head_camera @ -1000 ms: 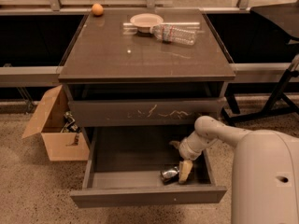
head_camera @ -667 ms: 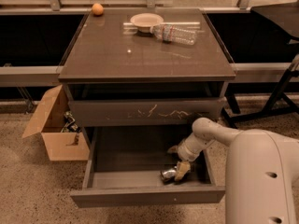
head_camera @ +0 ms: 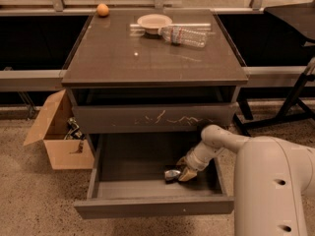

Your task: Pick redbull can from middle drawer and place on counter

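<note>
The redbull can [head_camera: 172, 174], small and silver, lies on its side on the floor of the pulled-out middle drawer [head_camera: 152, 206], right of centre. My gripper [head_camera: 185, 169] is down inside the drawer, right against the can's right end. My white arm reaches into the drawer from the right. The counter [head_camera: 147, 58] is the glossy dark brown cabinet top above.
On the counter lie a clear plastic bottle [head_camera: 184, 35], a white bowl [head_camera: 154, 21] and an orange [head_camera: 102, 10]. The drawer front with pale scratches [head_camera: 152, 118] is closed above the open drawer. A cardboard box [head_camera: 59, 136] stands at the left on the floor. A dark stand leg [head_camera: 290, 102] is at the right.
My gripper has shifted a little to the left and back in the drawer, and the can now sits slightly further left and back with it.
</note>
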